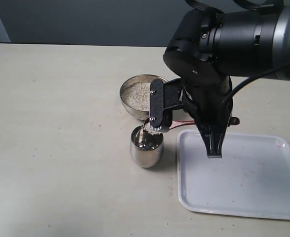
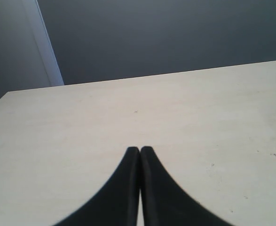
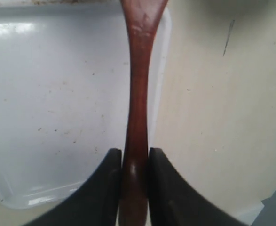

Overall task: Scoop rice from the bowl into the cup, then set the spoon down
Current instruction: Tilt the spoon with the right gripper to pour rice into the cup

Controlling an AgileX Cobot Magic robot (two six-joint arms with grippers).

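The metal bowl (image 1: 140, 96) holds a pale layer of rice (image 1: 137, 94) and stands behind the steel cup (image 1: 145, 146). My right gripper (image 1: 196, 123) (image 3: 135, 153) is shut on the handle of the reddish-brown wooden spoon (image 3: 138, 84). A short red stretch of that handle (image 1: 182, 123) runs towards the cup. The spoon's head, with pale grains on it, sits at the cup's rim, partly hidden by a black part of the arm. My left gripper (image 2: 140, 149) is shut and empty over bare table, out of the exterior view.
A white tray (image 1: 243, 177) (image 3: 58, 94) lies to the right of the cup, under the right arm. The bulky black right arm (image 1: 233, 39) fills the upper right and hides the table behind it.
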